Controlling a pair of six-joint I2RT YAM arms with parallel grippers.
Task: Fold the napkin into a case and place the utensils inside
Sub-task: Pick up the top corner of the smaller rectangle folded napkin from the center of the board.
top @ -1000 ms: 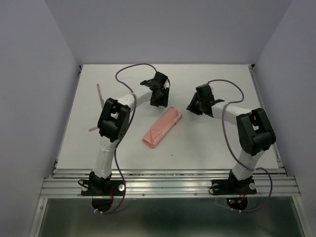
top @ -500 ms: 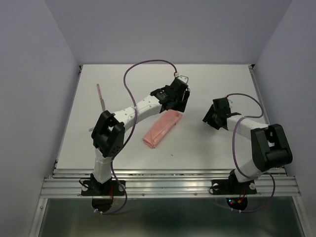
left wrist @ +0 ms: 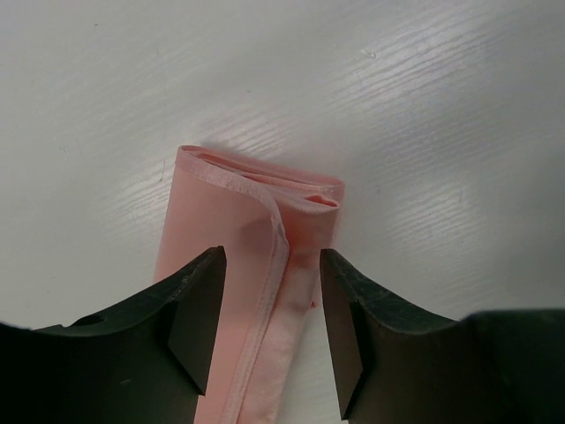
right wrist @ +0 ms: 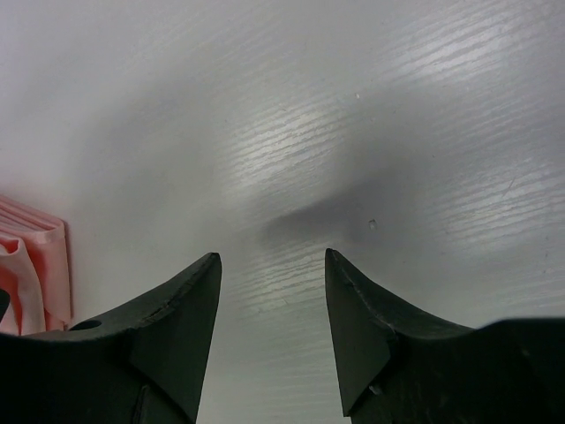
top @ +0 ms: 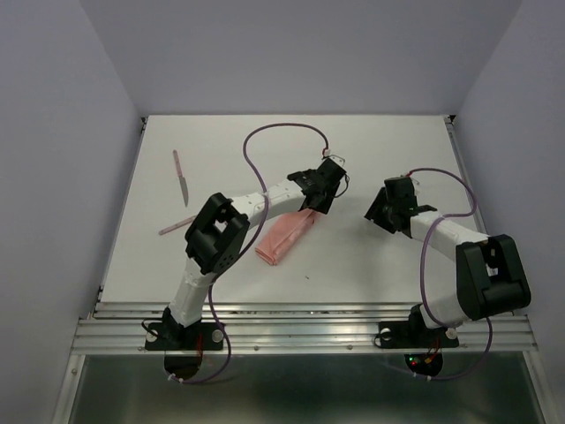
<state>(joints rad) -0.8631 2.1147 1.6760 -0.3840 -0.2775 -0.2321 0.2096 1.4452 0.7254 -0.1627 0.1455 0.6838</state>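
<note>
I logged that the left gripper had swung over the far end of the case, open astride its hem and holding nothing. The right gripper had backed away, likewise open and empty. The utensils lay well apart on the counter; insertion remained outstanding.
</note>
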